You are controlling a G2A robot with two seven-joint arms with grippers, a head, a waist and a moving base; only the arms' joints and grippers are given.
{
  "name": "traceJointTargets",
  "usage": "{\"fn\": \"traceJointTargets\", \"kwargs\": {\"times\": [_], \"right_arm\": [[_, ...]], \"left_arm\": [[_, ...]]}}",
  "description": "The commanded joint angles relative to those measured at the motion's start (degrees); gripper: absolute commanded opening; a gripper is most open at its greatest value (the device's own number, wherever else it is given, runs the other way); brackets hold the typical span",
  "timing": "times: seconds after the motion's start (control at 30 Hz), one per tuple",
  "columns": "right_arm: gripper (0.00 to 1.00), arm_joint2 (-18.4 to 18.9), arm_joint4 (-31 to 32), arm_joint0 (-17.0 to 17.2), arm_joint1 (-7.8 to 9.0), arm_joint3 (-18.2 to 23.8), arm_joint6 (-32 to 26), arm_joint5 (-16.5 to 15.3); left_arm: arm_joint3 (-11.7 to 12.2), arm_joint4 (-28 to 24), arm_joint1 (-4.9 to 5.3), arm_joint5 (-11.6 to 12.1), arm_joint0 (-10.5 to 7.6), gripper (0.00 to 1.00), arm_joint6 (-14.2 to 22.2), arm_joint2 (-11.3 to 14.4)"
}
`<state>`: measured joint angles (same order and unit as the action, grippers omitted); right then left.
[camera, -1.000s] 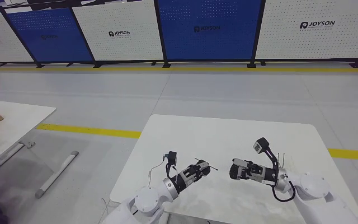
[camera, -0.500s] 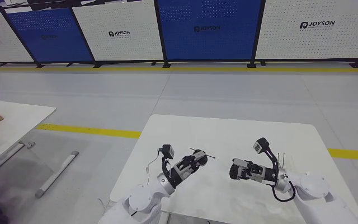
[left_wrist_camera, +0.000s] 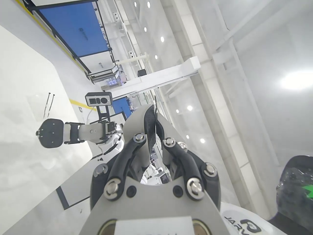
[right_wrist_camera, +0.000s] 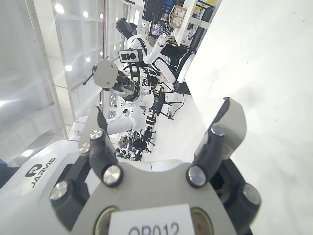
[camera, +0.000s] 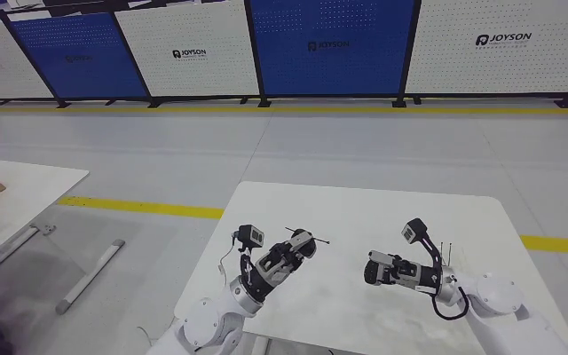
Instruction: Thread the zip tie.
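Note:
A thin black zip tie (camera: 321,240) is pinched crosswise in my left gripper (camera: 300,240), held above the white table's (camera: 373,213) front left part. In the left wrist view the fingers (left_wrist_camera: 137,125) are pressed together on the tie (left_wrist_camera: 154,103). My right gripper (camera: 369,268) hovers to the right of it, facing the left one with a gap between them. Its jaws stand open and empty in the right wrist view (right_wrist_camera: 162,116), which also shows the left gripper (right_wrist_camera: 105,74) with the tie's end (right_wrist_camera: 87,80) sticking out.
Two spare zip ties (camera: 445,252) lie side by side on the table beyond the right arm, also seen as spare ties (left_wrist_camera: 49,105) in the left wrist view. Bare tabletop stretches across the far half.
My left arm has moved mainly upward, carrying the zip tie. The right arm has kept still.

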<state>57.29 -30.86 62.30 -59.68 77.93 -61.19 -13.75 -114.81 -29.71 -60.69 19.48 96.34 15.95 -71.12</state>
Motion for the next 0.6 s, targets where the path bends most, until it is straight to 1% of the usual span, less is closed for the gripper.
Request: {"fn": "traceJointTargets", "kwargs": {"times": [0.0,0.03,0.07,0.1,0.13,0.2,0.27,0.57], "right_arm": [[1.00,0.00,0.00,0.00,0.00,0.00,0.00,0.00],[1.00,0.00,0.00,0.00,0.00,0.00,0.00,0.00],[1.00,0.00,0.00,0.00,0.00,0.00,0.00,0.00],[1.00,0.00,0.00,0.00,0.00,0.00,0.00,0.00],[1.00,0.00,0.00,0.00,0.00,0.00,0.00,0.00],[1.00,0.00,0.00,0.00,0.00,0.00,0.00,0.00],[1.00,0.00,0.00,0.00,0.00,0.00,0.00,0.00],[1.00,0.00,0.00,0.00,0.00,0.00,0.00,0.00]], "left_arm": [[0.00,0.00,0.00,0.00,0.00,0.00,0.00,0.00],[-0.06,-0.09,-0.05,-0.27,-0.19,0.00,-0.04,0.20],[-0.27,-0.28,-0.13,0.00,-0.40,0.00,0.00,0.32],[-1.05,-0.74,-0.23,0.00,-0.65,0.00,-0.02,0.09],[-2.40,-1.96,-0.45,0.00,-0.76,0.00,0.30,-0.55],[-3.75,-4.76,-0.83,0.00,-0.29,0.00,2.05,-1.80],[-3.90,-6.18,-1.15,0.00,0.26,0.00,3.33,-3.25],[-3.74,-6.01,-1.15,-0.24,0.22,0.00,3.21,-3.23]]}}
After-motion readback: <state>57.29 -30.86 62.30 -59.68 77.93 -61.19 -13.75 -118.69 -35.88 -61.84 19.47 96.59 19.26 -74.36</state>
